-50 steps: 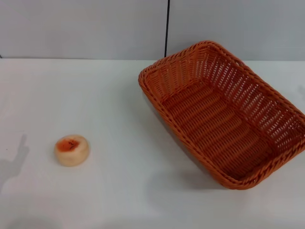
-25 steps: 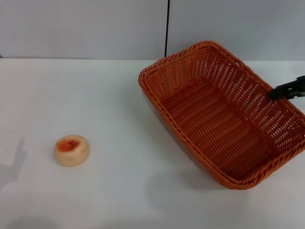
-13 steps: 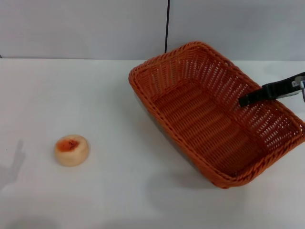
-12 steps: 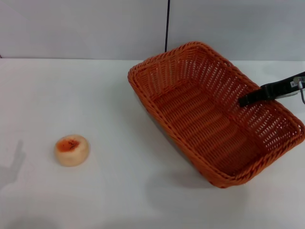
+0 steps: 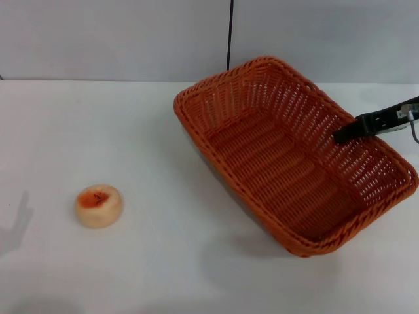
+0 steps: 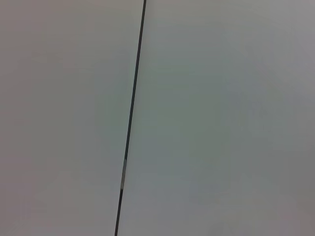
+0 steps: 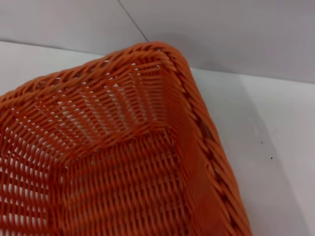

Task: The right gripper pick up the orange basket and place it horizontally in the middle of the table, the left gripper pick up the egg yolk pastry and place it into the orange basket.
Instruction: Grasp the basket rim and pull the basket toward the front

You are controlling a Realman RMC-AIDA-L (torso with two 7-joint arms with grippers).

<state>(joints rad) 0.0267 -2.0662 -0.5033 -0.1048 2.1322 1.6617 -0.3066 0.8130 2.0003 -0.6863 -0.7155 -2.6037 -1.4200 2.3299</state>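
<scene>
The right tool (image 5: 344, 135) gripped the far right wall of the orange basket (image 5: 288, 163), lying askew near the bench's (image 5: 163, 261) right edge, so turning it horizontal seemed next.

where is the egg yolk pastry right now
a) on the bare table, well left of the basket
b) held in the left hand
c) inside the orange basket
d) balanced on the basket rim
a: the egg yolk pastry sits alone on the white table, apart from the orange basket, which holds nothing, and no hand is near it.
</scene>
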